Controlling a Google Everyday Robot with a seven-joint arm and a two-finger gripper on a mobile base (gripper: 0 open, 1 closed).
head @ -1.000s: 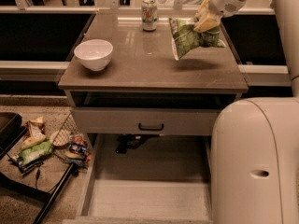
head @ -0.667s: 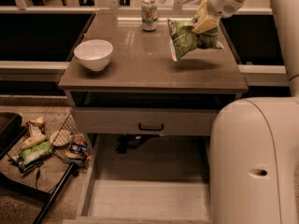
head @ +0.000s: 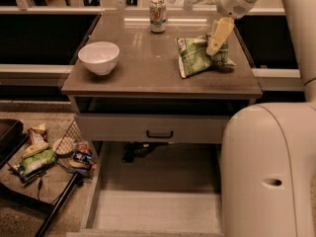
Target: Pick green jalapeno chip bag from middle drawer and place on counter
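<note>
The green jalapeno chip bag (head: 197, 58) lies flat on the right side of the counter (head: 143, 73), crinkled, light green and white. My gripper (head: 216, 39) hangs from the arm at the top right and sits right over the bag's right half, its tip overlapping the bag. The middle drawer (head: 158, 212) is pulled out below, with a black object at the back of its pale floor.
A white bowl (head: 98, 57) stands on the counter's left and a soda can (head: 158, 15) at its back. A shut drawer front with a black handle (head: 159, 134) is under the counter. Snack litter (head: 42, 154) lies on the floor at left. My white body (head: 269, 172) fills the right.
The bag was held tilted above the counter; now it lies flat on the counter. My gripper has opened and let it go, staying at about the same height.
</note>
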